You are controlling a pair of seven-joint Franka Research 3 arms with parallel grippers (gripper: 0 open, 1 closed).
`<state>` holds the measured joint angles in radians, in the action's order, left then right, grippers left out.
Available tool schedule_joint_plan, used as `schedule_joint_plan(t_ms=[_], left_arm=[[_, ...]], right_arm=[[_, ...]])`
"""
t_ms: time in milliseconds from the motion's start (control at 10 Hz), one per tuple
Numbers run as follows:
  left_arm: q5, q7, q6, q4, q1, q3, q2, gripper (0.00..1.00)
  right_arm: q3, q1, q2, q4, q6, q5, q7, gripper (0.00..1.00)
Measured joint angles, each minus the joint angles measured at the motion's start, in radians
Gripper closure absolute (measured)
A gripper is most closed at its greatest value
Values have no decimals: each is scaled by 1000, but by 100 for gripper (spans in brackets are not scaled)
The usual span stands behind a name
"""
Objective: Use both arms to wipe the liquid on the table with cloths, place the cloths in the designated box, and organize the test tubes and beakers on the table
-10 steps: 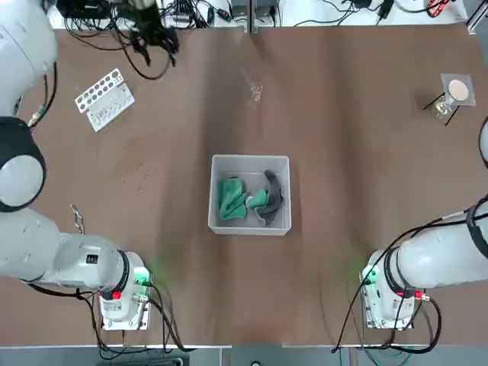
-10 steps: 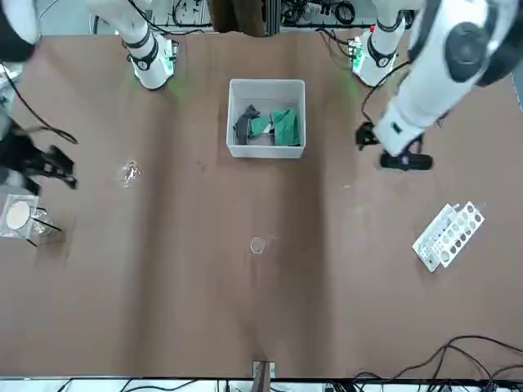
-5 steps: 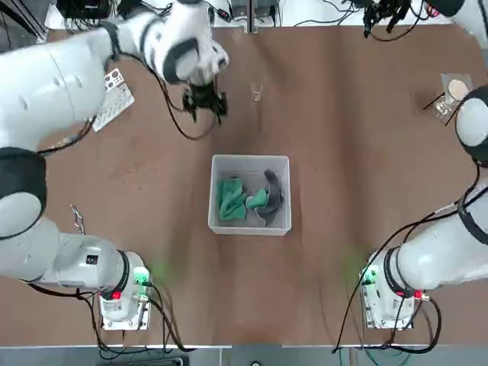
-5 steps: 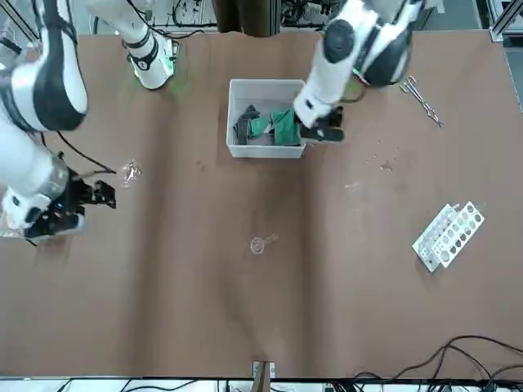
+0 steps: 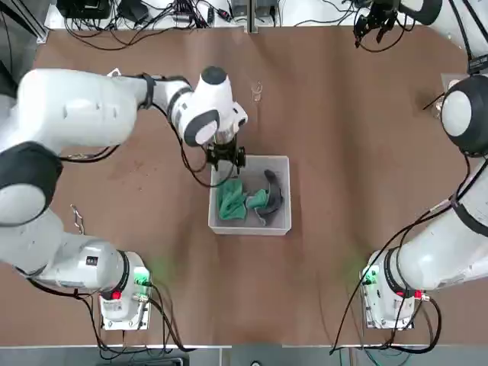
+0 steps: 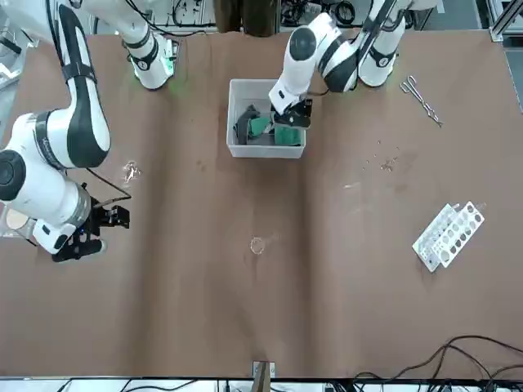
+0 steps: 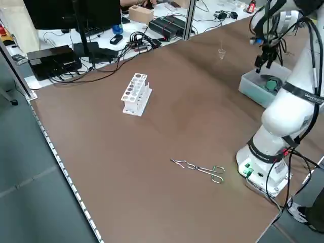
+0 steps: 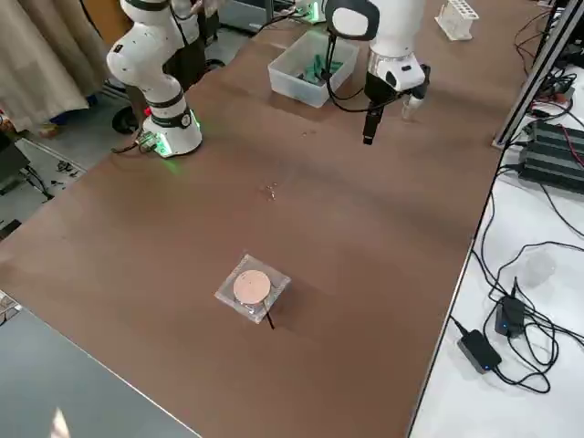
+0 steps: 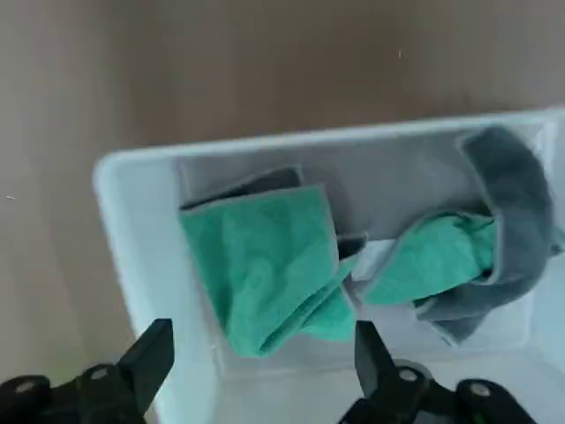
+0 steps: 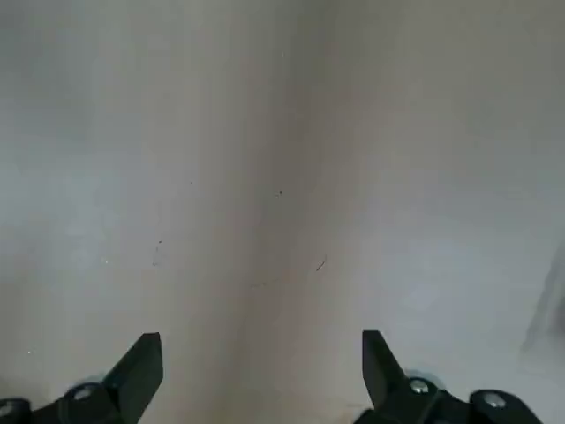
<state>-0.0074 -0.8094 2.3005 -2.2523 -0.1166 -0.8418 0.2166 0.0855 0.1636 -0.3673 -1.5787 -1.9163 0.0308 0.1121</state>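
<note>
Over the far left corner of the designated box (image 5: 284, 192): left gripper (image 5: 226, 158), jaws wide and empty, above two soft, limp, light cloths (image 9: 274, 269) lying inside, easiest pinched at a raised fold. Farther away, small glass beaker (image 5: 257, 93) standing apart beyond the box, probably fragile and slippery; right gripper (image 5: 374, 20) at the far edge, open, holding nothing

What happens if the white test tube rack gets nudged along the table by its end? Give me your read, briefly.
The white test tube rack would probably slide rather than roll, since it rests on a flat base on the table. It looks like thin plastic with its holes apparently empty, so it is likely light. Pushed from one end, it may well swivel instead of travelling straight.
</note>
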Motion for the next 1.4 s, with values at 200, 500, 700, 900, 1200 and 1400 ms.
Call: schedule_joint_plan(t_ms=[200, 500, 700, 900, 1200, 1400], left_arm=[[170, -150, 25, 3, -16, 1, 129, 9], [290, -285, 58, 30, -31, 1, 253, 9], [302, -299, 70, 49, -47, 6, 294, 9], [338, -317, 70, 55, -64, 25, 313, 9], [363, -331, 70, 57, -74, 47, 329, 16], [364, -360, 70, 60, -75, 48, 333, 40]], right_arm=[[4, -1, -9, -1, -3, 0, 0, 0], [5, -2, -13, -1, -4, 0, 0, 0], [4, -2, -13, -1, -4, 0, 0, 0], [4, -2, -13, -1, -5, 0, 0, 0], [4, -2, -13, -1, -6, 0, 0, 0], [2, 2, -13, -1, -6, 0, 0, 0]])
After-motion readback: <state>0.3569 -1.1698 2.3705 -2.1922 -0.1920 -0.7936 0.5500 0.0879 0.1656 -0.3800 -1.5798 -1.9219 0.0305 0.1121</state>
